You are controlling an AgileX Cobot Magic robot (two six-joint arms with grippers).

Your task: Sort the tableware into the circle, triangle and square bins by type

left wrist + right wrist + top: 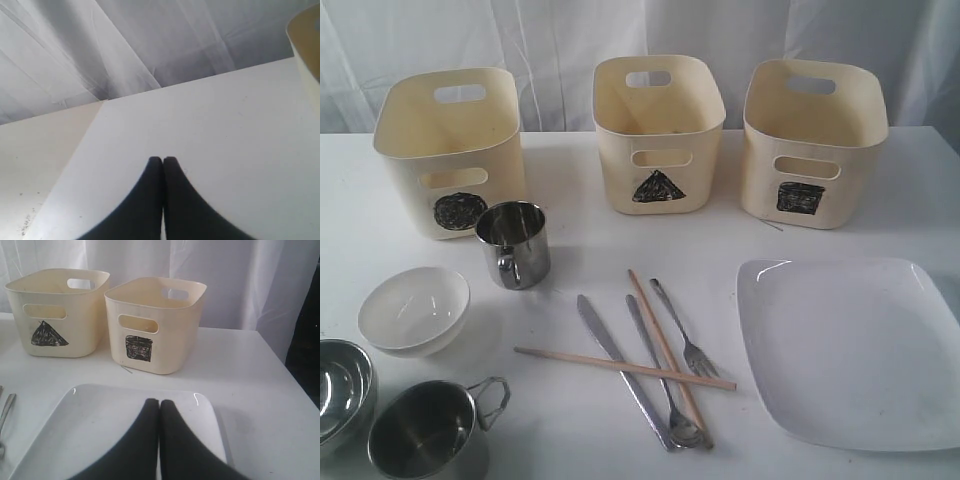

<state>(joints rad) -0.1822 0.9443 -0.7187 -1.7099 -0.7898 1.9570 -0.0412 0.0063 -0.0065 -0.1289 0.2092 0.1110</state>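
Your left gripper (162,161) and right gripper (159,403) sit closed, empty; lifting the crossed chopsticks (678,377) could drag the knife (600,330).

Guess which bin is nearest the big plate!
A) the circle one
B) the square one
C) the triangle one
B: the square bin stands just behind the plate, both on the right of the exterior view.
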